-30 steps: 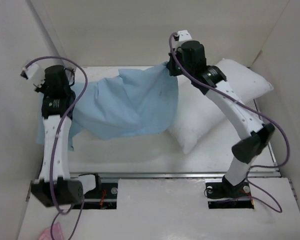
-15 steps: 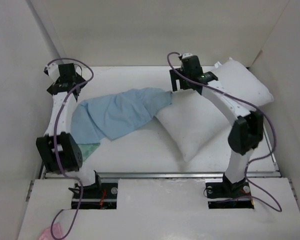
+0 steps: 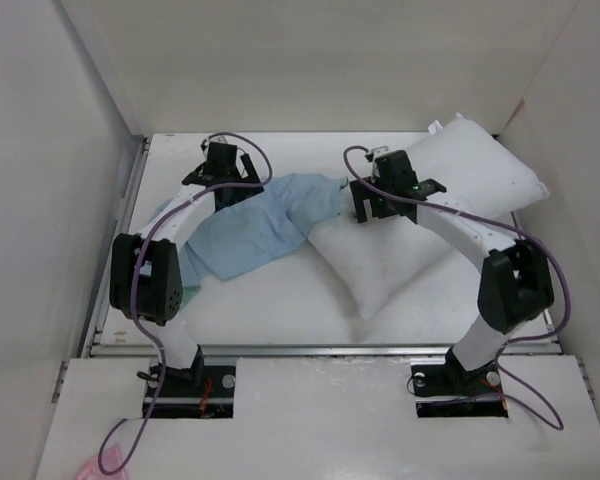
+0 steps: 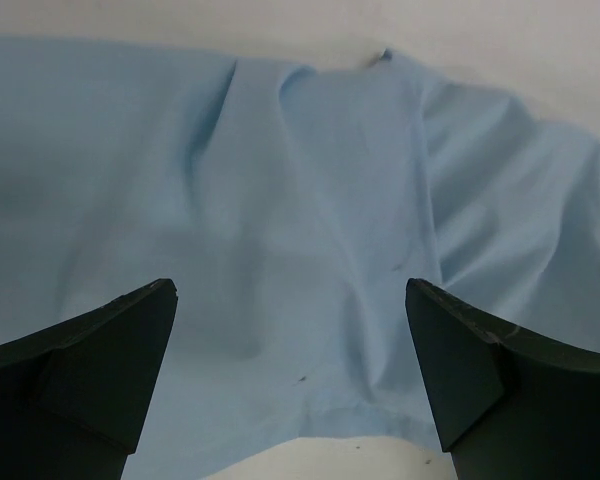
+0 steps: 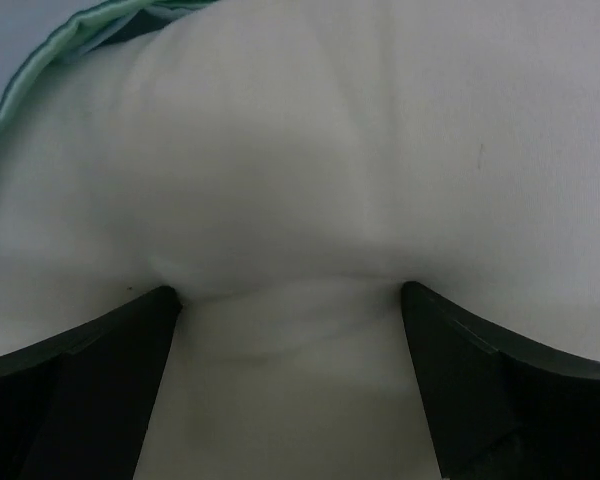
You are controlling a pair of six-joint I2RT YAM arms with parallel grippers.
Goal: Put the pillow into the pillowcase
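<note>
Since the pillowcase (image 3: pixel 248 228) lies crumpled on the left of the table (image 3: pixel 280 305), pale blue face up, the left gripper (image 4: pixel 290 290) is held just above it, jaws spread, probably so that an edge can be taken. Its teal hem is draped against the pillow (image 3: pixel 425 225), onto whose left end the right gripper (image 5: pixel 290 295) is pressed, jaws apart, seemingly to steady it.
</note>
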